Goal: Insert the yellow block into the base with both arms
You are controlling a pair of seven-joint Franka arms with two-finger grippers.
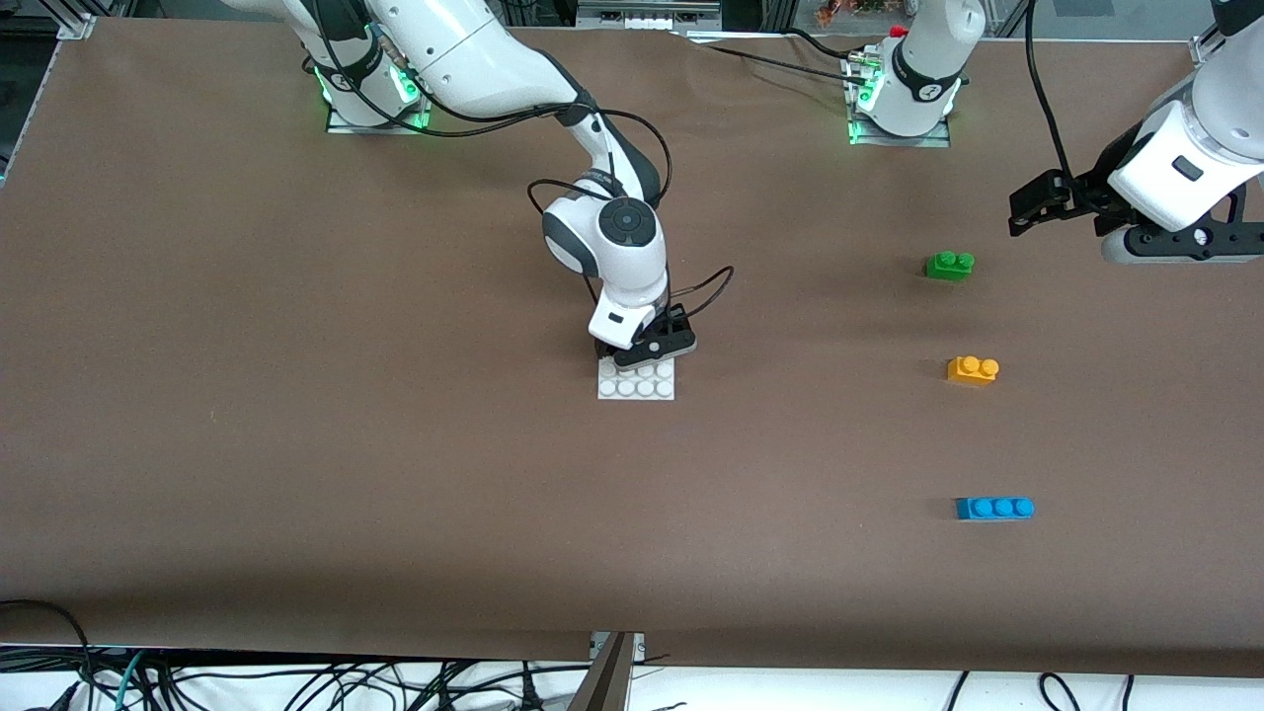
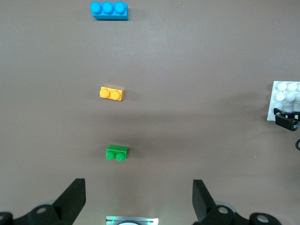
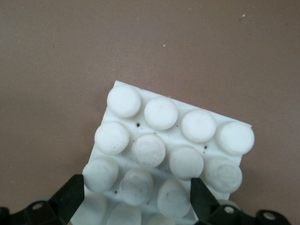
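Note:
The yellow block (image 1: 973,369) lies on the table toward the left arm's end, between a green brick and a blue brick; it also shows in the left wrist view (image 2: 111,93). The white base (image 1: 637,380) lies mid-table. My right gripper (image 1: 642,357) is low over the base's edge farthest from the front camera. In the right wrist view the right gripper (image 3: 136,201) is open, its fingers spread above the studs of the base (image 3: 173,140). My left gripper (image 1: 1027,207) hangs in the air beside the green brick; in its own view the left gripper (image 2: 137,201) is open and empty.
The green brick (image 1: 950,265) lies farther from the front camera than the yellow block, and the blue three-stud brick (image 1: 994,508) lies nearer. Both show in the left wrist view, green (image 2: 116,153) and blue (image 2: 109,10), with the base (image 2: 285,98). Cables hang along the table's front edge.

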